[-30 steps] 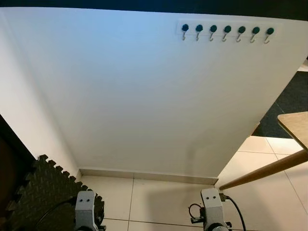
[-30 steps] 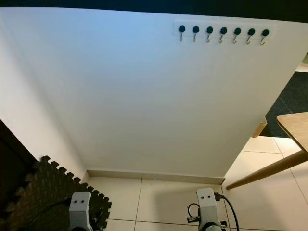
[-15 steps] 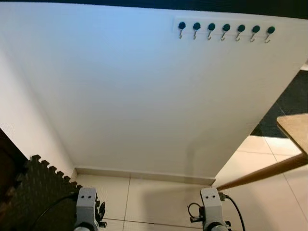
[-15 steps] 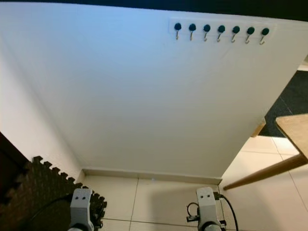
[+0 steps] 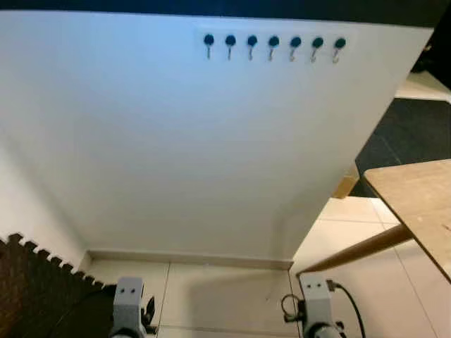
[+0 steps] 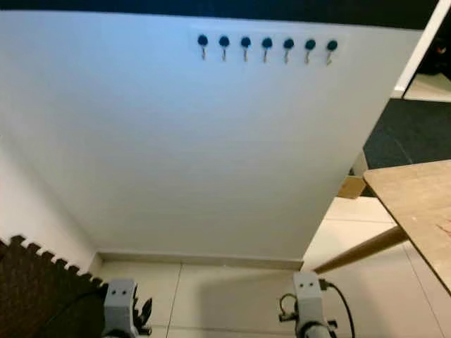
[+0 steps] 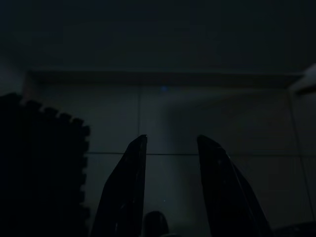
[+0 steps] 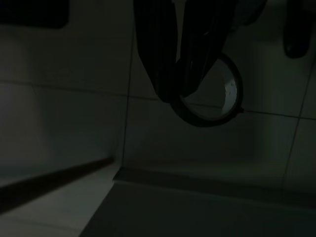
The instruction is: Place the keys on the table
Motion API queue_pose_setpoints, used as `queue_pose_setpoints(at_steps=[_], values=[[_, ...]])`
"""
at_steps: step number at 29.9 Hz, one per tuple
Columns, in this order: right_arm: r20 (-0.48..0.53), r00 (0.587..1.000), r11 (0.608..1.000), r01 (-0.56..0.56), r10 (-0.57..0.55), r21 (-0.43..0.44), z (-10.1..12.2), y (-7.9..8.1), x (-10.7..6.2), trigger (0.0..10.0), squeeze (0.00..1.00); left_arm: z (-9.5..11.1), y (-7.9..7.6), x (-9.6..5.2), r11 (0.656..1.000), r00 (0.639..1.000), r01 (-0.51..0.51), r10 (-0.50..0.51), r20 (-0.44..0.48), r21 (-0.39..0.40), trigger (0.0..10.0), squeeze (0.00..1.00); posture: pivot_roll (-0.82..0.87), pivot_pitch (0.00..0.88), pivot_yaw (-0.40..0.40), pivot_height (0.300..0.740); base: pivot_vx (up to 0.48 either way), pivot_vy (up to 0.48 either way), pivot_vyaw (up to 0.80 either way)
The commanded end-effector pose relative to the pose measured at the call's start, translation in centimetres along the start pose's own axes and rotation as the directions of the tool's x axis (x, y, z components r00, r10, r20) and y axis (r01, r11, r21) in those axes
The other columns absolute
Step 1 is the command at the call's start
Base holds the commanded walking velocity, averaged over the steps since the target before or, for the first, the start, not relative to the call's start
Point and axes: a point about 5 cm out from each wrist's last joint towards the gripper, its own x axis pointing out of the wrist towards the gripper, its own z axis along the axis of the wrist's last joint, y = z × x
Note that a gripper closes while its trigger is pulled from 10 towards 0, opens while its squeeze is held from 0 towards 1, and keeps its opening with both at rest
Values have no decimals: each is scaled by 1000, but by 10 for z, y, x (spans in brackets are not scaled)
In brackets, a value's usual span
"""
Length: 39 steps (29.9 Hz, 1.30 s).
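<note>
Facing a white wall panel (image 5: 176, 155) with a row of seven dark-knobbed hooks (image 5: 273, 45) near its top, all bare; a wooden table (image 5: 423, 204) entering from the right on a slanted leg (image 5: 352, 251), pale floor tiles (image 5: 225, 289) below, a dark interlocking foam mat (image 5: 35, 292) in the left corner.

Low at the bottom edge, both wrists hanging; left gripper (image 7: 170, 148) dim in its own wrist view, two black fingers (image 7: 129, 187) parted with a clear gap and nothing between them, pointed down at tile beside the mat edge; idle.

Right gripper (image 8: 190, 74) dark in its wrist view, fingers (image 8: 158, 49) drawn close together and pinching a round key ring (image 8: 217, 101), hanging free below the tips over the tiled floor; keys themselves too dark to make out, presumably bunched somewhere by the fingers; so, the task's thing carried at the right side, well apart from the tabletop.

Judged as handling: light, rigid metal, smooth and thin, so liable to slip or swivel in a two-finger pinch; loose parts likely to swing with each step and clink on landing; not fragile, a short drop harmless. Best hold probably as now, across the ring's wire, or over the flat key blades if reachable; release low over the wood, away from the edge, since a sliding bunch could skid off.
</note>
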Motion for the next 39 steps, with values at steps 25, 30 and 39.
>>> queue_pose_setpoints(at_steps=[25, 30, 39], values=[[-32, 999, 1000, 2, -2, -1, -8, -2, -2, 10000, 0, -6, -2, -2, 1000, 1000, 8, -7, -21, 6, 10000, 0, 65, 80, -26, 740, 0, 0, -501], [-32, 999, 1000, 1, -1, -1, -8, -2, -3, 10000, 0, -7, -2, -3, 1000, 1000, 6, -6, -21, 4, 10000, 0, 66, 75, -28, 740, 0, 0, -626], [-30, 1000, 1000, -6, 5, -4, -6, -1, -2, 10000, 0, -6, -1, -2, 1000, 1000, 3, -3, -21, 3, 10000, 0, 67, 71, -29, 740, 0, 0, -800]])
